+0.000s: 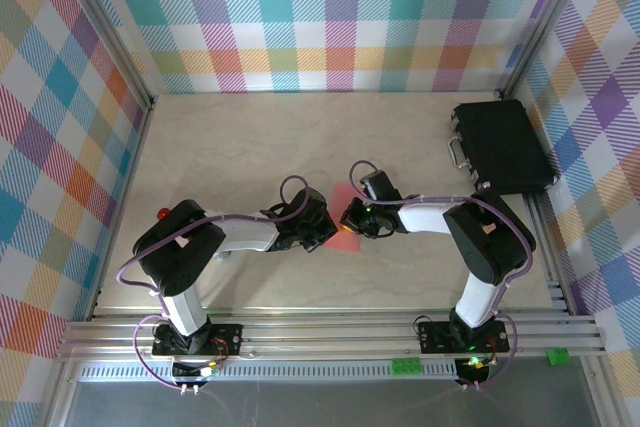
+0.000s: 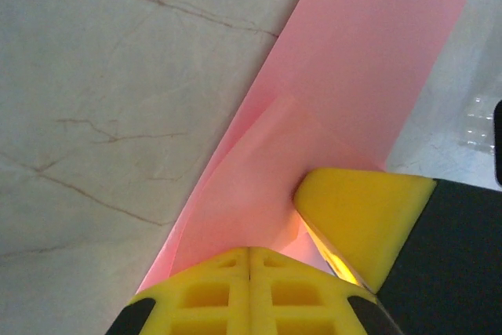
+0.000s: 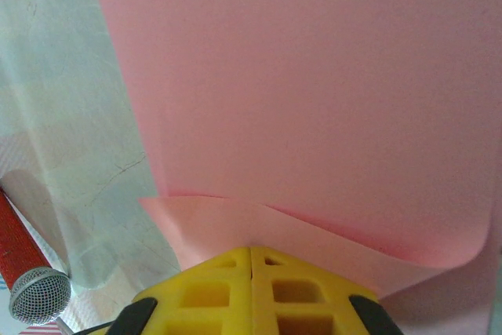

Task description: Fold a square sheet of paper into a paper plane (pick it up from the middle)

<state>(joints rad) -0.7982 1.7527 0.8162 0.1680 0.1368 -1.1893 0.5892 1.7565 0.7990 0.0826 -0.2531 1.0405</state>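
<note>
Left tool (image 1: 322, 231) (image 2: 249, 260): jaws together. In its wrist view a folded flap of the paper (image 1: 344, 197) (image 2: 376, 60) runs right up to the yellow tips. I cannot tell whether the flap is nipped or only pressed under them.
Right tool (image 1: 353, 219) (image 3: 251, 260): jaws together on the paper's (image 3: 314, 76) near edge, which curls up off the desk (image 1: 250, 147) into the tips.
Tools together: tip to tip at mid-desk. A yellow pad (image 2: 361, 217) that I take for the right tool's sits on the paper just beside my left tips.
Paper: at mid-desk, between and under the two tools. It lies mostly flat, with one flap doubled over. From above I see only a pink sliver, since the tools cover the rest.
Fold shape: I cannot make out any point or ridge.
Mesh-headed stick (image 3: 35, 292): it has a red shaft and lies on the desk left of the paper, apart from it. The frame edge cuts it off.
Red object (image 1: 162, 213): small, beside the left arm's elbow, too small for me to identify.
Case (image 1: 500, 147): black, at the far right of the desk, well apart from the paper. It is closed, handle towards the middle, so whatever it holds is hidden.
</note>
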